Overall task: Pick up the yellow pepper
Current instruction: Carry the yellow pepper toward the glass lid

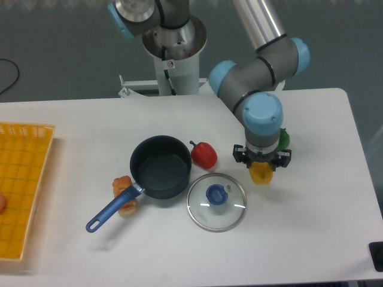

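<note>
Camera — end effector [261, 169] around yellow pepper [261, 174]

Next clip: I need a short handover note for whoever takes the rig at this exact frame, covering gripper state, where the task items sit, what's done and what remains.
Gripper: pointing straight down over the yellow pepper, apparently closed around its top; the wrist hides the contact.
Yellow pepper: under the gripper, right of the glass lid. Whether it has left the table can't be told.
Nearby: green pepper just behind the wrist, red pepper beside the pot.
Done: approach and grasp; whether the lift has begun can't be told.
Left: keep the grip and carry it clear.
</note>
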`<state>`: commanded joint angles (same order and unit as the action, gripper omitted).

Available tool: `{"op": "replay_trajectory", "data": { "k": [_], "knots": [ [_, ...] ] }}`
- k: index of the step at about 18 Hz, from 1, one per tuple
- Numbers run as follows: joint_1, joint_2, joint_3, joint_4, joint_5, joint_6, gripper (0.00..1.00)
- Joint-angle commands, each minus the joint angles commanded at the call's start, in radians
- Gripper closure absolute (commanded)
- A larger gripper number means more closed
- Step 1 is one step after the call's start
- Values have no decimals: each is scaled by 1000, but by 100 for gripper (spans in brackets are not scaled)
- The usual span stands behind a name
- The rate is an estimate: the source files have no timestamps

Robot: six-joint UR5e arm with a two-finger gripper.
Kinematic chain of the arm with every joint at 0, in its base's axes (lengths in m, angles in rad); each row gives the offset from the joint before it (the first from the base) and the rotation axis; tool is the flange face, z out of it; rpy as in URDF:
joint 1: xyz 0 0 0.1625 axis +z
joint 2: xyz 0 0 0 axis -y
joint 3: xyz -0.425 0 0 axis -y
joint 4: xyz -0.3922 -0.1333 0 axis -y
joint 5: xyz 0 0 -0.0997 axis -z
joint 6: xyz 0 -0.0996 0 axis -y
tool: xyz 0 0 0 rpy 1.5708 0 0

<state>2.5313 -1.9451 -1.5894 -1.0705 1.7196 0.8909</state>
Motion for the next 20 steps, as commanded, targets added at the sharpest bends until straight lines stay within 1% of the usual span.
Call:
{"op": "replay_trajectory", "data": {
  "k": [3, 4, 5, 7, 9, 11, 12, 13, 15, 20],
  "knots": [
    [-43, 0, 38, -31, -2, 19, 45],
    [-46, 2, 46, -48, -2, 55, 45],
    [-51, 3, 48, -55, -5, 121, 45],
    [-52, 9, 49, -55, -18, 247, 45],
    [-57, 21, 49, -57, -31, 324, 45],
    [-62, 26, 49, -57, -58, 358, 45],
    [-62, 32, 46, -66, -66, 376, 45],
    [-63, 38, 46, -87, -66, 393, 45],
    [-65, 38, 45, -111, -60, 425, 45],
    [-72, 38, 39, -112, -60, 453, 45]
  ]
}}
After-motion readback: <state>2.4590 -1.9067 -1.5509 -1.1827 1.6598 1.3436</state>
